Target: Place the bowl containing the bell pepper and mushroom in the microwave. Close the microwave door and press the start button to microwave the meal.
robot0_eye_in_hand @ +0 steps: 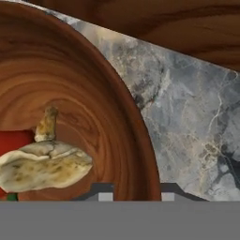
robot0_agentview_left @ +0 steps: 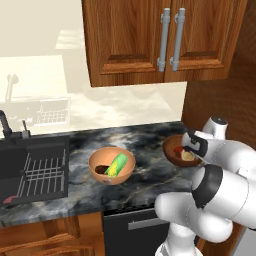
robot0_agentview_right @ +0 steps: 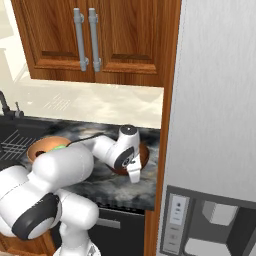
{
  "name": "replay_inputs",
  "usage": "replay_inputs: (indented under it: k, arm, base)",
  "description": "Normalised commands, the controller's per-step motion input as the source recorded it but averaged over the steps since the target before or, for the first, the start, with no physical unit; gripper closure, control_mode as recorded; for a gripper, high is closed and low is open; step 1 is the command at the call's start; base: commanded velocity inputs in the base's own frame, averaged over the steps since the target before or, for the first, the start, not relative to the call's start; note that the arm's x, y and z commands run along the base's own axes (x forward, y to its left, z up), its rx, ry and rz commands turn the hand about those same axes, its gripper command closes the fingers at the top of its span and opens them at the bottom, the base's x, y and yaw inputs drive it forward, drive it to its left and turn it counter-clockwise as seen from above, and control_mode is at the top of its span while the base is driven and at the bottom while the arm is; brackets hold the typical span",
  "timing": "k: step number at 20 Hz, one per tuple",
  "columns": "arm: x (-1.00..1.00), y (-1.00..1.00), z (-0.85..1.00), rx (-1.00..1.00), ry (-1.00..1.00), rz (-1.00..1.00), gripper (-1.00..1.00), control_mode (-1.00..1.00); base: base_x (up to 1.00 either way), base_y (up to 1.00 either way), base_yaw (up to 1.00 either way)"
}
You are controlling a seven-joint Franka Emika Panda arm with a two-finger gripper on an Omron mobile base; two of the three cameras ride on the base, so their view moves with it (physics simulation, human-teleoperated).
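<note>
End effector (robot0_eye_in_hand: 132, 191) is down at the bowl (robot0_eye_in_hand: 70, 93), one fingertip inside the rim and one outside; whether the jaws have clamped the rim cannot be told. Bowl sits on the dark marbled bench (robot0_agentview_left: 150, 170), near the wood side panel. Mushroom (robot0_eye_in_hand: 42, 164) lies inside it over the bell pepper (robot0_eye_in_hand: 14, 143). An orange-tan bowl (robot0_agentview_left: 111, 165) holding corn stands apart, toward the sink (robot0_agentview_left: 30, 175).

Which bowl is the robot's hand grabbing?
The dark reddish-brown bowl with the mushroom and red pepper inside; the lighter orange bowl holds corn.
</note>
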Motion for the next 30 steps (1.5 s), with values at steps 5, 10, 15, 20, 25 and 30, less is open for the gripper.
replay_inputs:
  k: [5,10,15,20,25,30]
  arm:
    - [-0.14,0.32,0.33,-0.03,-0.07,0.02,1.00,-1.00]
    - [-0.55,0.47,0.73,-0.12,-0.19,0.03,1.00,-1.00]
    - [-0.88,0.63,0.73,-0.18,-0.33,0.06,1.00,-1.00]
    - [-0.91,0.40,0.99,-0.03,-0.37,0.14,1.00,-1.00]
    - [-0.75,0.28,1.00,0.00,-0.22,0.28,1.00,-1.00]
    - [-0.65,0.47,0.75,-0.02,-0.03,0.20,1.00,-1.00]
  base:
    - [0.00,0.00,0.00]
    - [0.00,0.00,0.00]
    - [0.00,0.00,0.00]
    - [0.00,0.00,0.00]
    - [0.00,0.00,0.00]
    - [0.00,0.00,0.00]
